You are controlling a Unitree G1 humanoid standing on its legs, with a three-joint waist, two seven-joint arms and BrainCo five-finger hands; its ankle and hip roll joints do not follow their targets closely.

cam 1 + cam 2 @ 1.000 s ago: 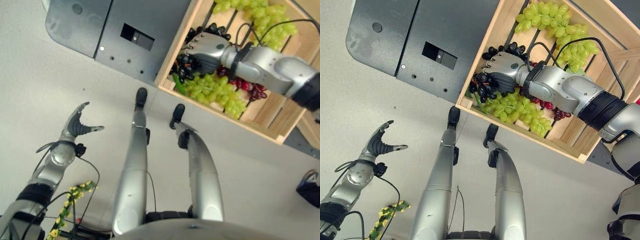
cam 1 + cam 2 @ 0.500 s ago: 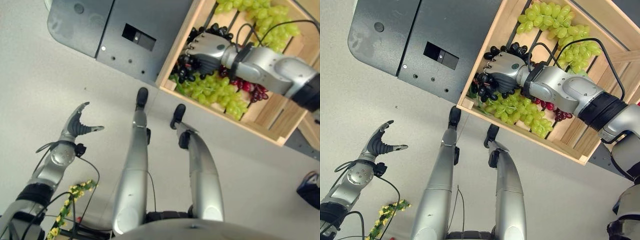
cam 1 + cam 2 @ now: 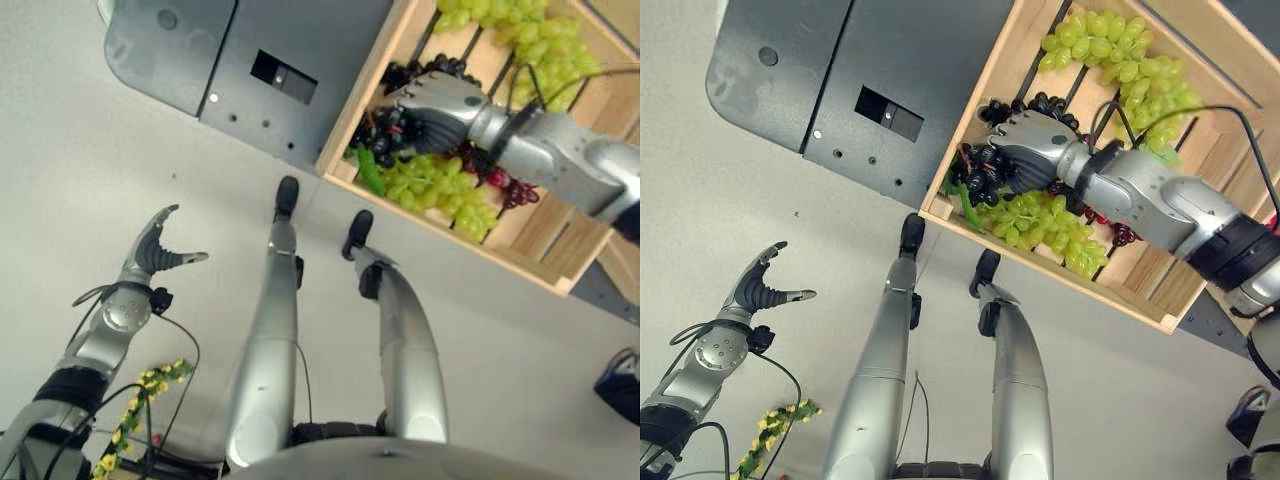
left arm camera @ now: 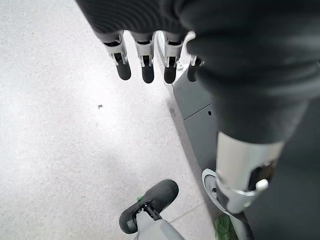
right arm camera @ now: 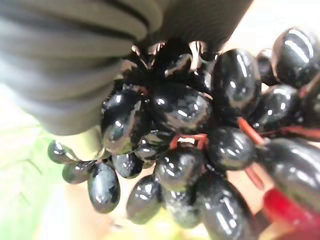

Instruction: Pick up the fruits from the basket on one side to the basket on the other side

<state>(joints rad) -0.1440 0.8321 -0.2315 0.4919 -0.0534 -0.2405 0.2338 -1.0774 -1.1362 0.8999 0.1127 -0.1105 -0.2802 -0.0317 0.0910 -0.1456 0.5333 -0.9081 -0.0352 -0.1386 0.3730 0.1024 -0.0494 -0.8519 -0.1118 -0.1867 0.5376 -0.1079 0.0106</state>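
A slatted wooden crate at the upper right holds bunches of grapes. My right hand reaches into its near corner, fingers curled round a bunch of black grapes. The right wrist view shows those black grapes pressed close against the hand's cover. Green grapes lie just beside the hand, more green grapes at the crate's far end, and red grapes under the forearm. My left hand hangs open over the floor at the lower left, its fingers straight and holding nothing.
A dark grey metal tabletop stands above the pale floor beside the crate's left wall. A sprig of yellow flowers and leaves lies on the floor by my left arm.
My right hand has shifted slightly toward the crate's middle with the black grapes in it. The whole view has drifted a little. The left hand has stayed still.
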